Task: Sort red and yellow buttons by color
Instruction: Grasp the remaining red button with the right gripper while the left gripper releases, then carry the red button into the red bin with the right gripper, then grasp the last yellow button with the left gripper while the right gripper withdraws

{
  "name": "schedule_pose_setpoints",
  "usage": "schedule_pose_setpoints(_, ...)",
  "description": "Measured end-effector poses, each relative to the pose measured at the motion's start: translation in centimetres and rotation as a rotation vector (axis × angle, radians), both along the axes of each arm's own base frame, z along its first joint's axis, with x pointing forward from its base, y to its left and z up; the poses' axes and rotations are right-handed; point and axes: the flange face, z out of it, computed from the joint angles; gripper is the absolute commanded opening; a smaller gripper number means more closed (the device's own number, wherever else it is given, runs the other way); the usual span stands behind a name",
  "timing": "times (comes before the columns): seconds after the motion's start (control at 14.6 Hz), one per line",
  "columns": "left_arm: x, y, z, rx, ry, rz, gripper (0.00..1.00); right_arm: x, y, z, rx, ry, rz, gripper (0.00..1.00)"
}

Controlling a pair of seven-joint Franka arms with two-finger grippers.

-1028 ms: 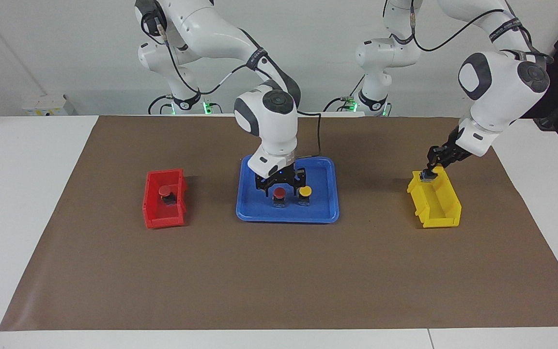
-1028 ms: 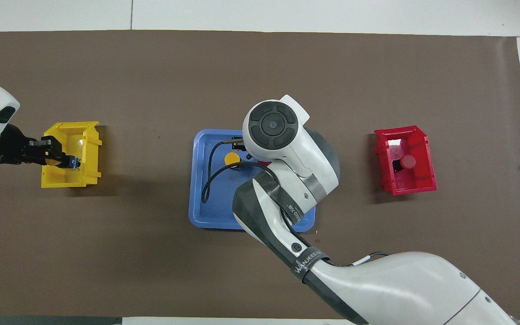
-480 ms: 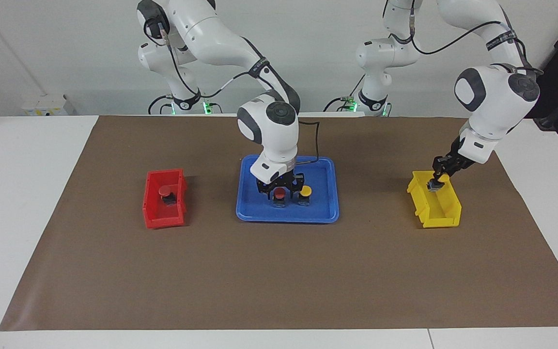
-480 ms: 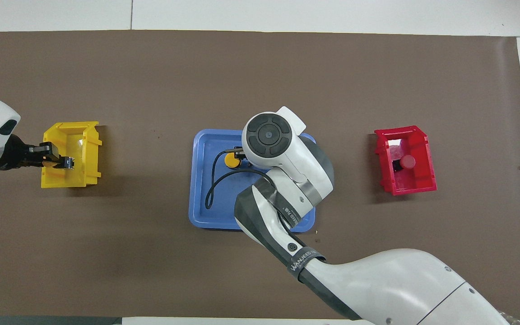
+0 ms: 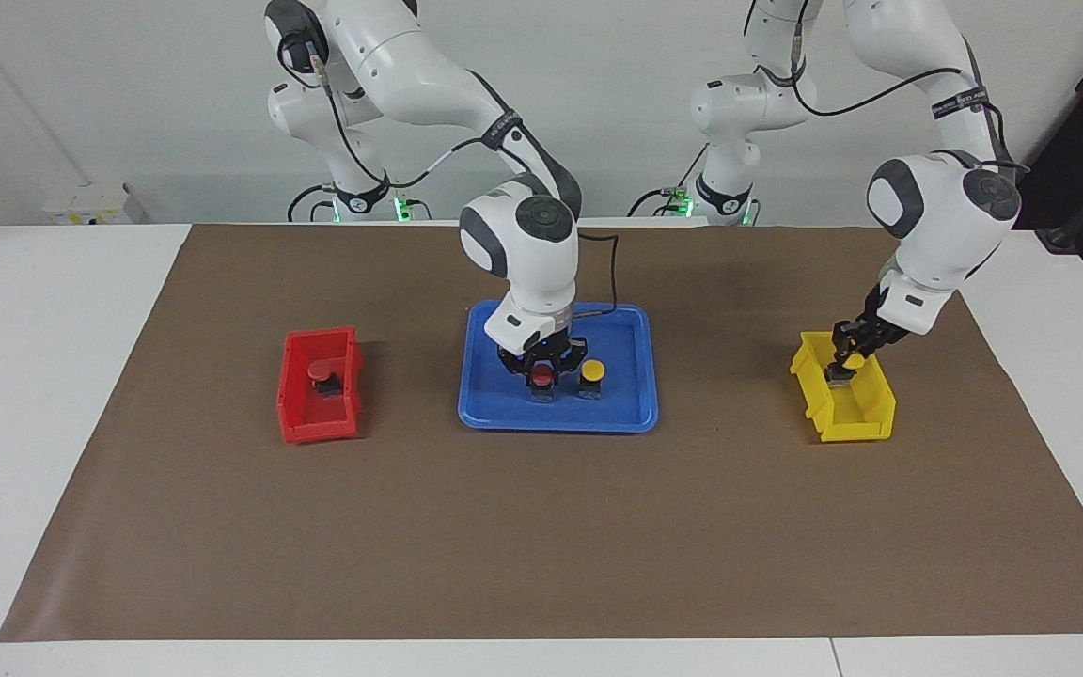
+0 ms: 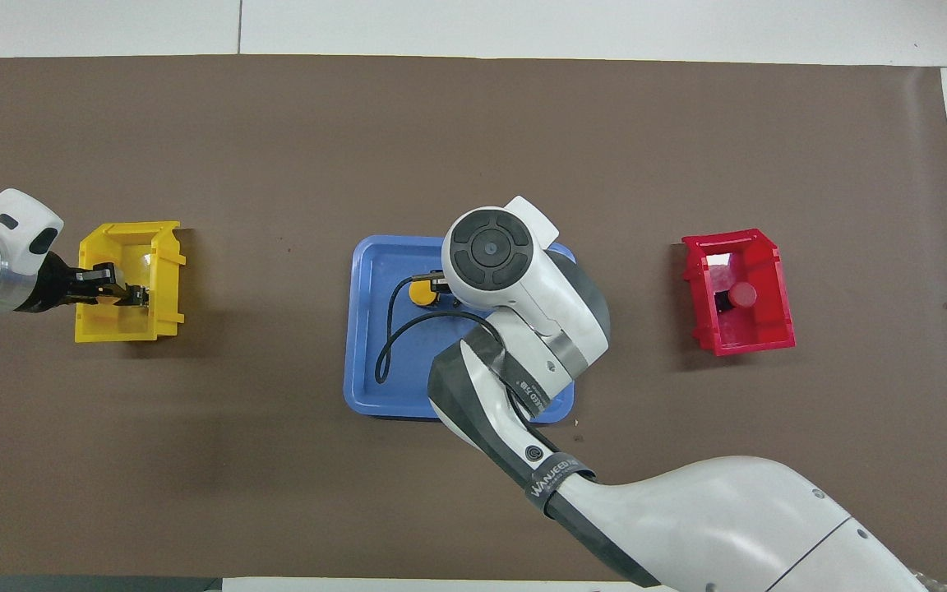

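Right gripper [image 5: 542, 368] jaws pinching red button [image 5: 541, 375] in blue tray [image 5: 629, 414], left gripper [image 5: 846, 362] jaws pinching yellow button [image 5: 852, 360] inside yellow bin [image 5: 866, 422].

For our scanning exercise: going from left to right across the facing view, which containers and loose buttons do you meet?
Red bin → red button in it → blue tray → red button on the tray → yellow button beside it → yellow bin.
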Motion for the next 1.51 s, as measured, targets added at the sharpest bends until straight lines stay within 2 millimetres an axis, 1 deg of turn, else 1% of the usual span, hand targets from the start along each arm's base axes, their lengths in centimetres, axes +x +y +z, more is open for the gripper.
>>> schedule_pose_setpoints(0.14,0.0,-0.2,-0.3,0.000,0.003,-0.003,0.03,0.5,-0.6,0.7,-0.007,0.003,-0.013,0.37)
schedule_pose_setpoints(0.21,-0.1,-0.2,-0.4,0.000,0.006,-0.004,0.05,1.1,-1.5,2.0,-0.025,0.018,-0.028,0.37)
schedule_pose_setpoints(0.27,-0.2,-0.3,-0.6,-0.001,0.011,-0.005,0.07,2.0,-3.2,3.9,-0.047,0.034,-0.030,0.37)
schedule_pose_setpoints(0.34,-0.3,-0.3,-0.8,-0.001,0.016,-0.006,0.14,3.0,-5.6,6.3,-0.063,0.045,-0.014,0.37)
schedule_pose_setpoints(0.41,-0.5,-0.3,-1.0,-0.001,0.020,-0.007,0.29,3.9,-9.0,8.9,-0.077,0.053,0.004,0.37)
schedule_pose_setpoints(0.48,-0.5,-0.3,-1.1,-0.001,0.022,-0.008,0.43,4.6,-13.2,11.2,-0.086,0.063,0.015,0.37)
schedule_pose_setpoints(0.55,-0.5,-0.3,-1.1,-0.001,0.021,-0.011,0.50,5.1,-17.5,13.2,-0.081,0.075,0.031,0.37)
schedule_pose_setpoints(0.62,-0.5,-0.2,-1.1,-0.001,0.021,-0.011,0.56,5.5,-21.6,14.5,-0.067,0.086,0.046,0.37)
schedule_pose_setpoints(0.69,-0.5,-0.2,-1.1,-0.001,0.021,-0.013,0.57,5.9,-25.5,15.2,-0.053,0.091,0.062,0.37)
schedule_pose_setpoints(0.75,-0.5,-0.2,-1.0,-0.001,0.020,-0.014,0.62,6.3,-29.0,15.2,-0.038,0.098,0.074,0.37)
schedule_pose_setpoints(0.82,-0.4,-0.3,-0.9,0.000,0.017,-0.015,0.65,6.6,-31.7,14.7,-0.028,0.105,0.083,0.37)
schedule_pose_setpoints(0.89,-0.3,-0.3,-0.6,0.000,0.011,-0.018,0.73,6.8,-33.8,13.8,-0.023,0.100,0.092,0.37)
schedule_pose_setpoints(0.96,-0.1,-0.4,-0.3,0.000,0.004,-0.020,0.97,6.8,-35.2,12.6,-0.021,0.087,0.102,0.37)
schedule_pose_setpoints(1.03,0.2,-0.5,0.2,0.001,-0.005,-0.023,1.00,6.7,-35.9,11.2,-0.020,0.075,0.110,0.37)
schedule_pose_setpoints(1.1,0.5,-0.9,0.8,0.001,-0.014,-0.032,1.00,6.4,-36.2,9.9,-0.021,0.064,0.115,0.37)
schedule_pose_setpoints(1.17,0.8,-2.0,1.5,0.000,-0.017,-0.050,1.00,5.9,-36.2,8.6,-0.021,0.057,0.117,0.37)
schedule_pose_setpoints(1.23,1.0,-3.5,2.1,-0.001,-0.013,-0.065,1.00,5.2,-36.2,7.6,-0.022,0.053,0.118,0.37)
schedule_pose_setpoints(1.3,1.1,-5.4,2.7,-0.002,-0.007,-0.071,1.00,4.6,-36.1,6.8,-0.019,0.046,0.116,0.37)
schedule_pose_setpoints(1.37,1.1,-7.9,3.1,-0.003,-0.006,-0.069,1.00,3.9,-36.1,6.1,-0.013,0.039,0.112,0.37)
schedule_pose_setpoints(1.51,0.4,-14.7,4.1,-0.010,-0.021,-0.032,1.00,2.8,-36.1,4.8,-0.004,0.019,0.105,0.37)
